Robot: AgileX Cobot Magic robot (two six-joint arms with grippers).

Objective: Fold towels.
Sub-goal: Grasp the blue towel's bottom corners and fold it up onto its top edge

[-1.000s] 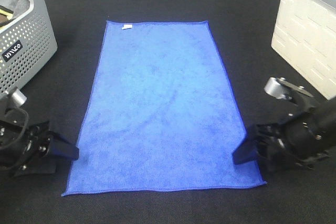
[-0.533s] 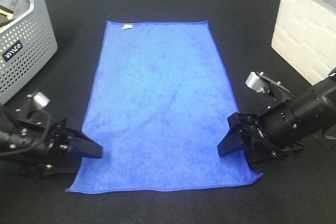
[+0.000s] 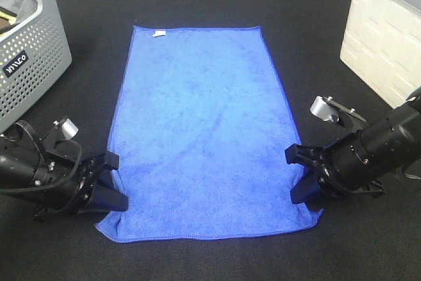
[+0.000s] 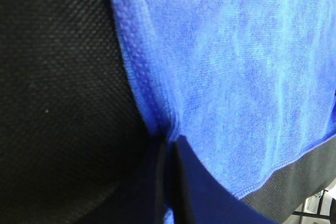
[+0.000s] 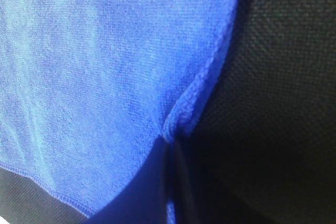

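The towel (image 3: 204, 123) is lying flat and lengthwise along the middle of the table (image 3: 316, 24), with its tag (image 3: 158, 33) toward the far edge. The left gripper (image 3: 113, 179) and right gripper (image 3: 301, 174) are each pinching a long hem close to the near corners, fully closed on the fabric. Gripping both sides evenly is probably preparing a pull toward the near edge. The wrist views are showing the hem (image 4: 144, 95) bunching between closed fingers (image 4: 197, 187), a detail the high view is hiding.

gripper (image 4: 169, 153) pinching blue towel (image 4: 236, 66) hem, black mat (image 4: 58, 93)
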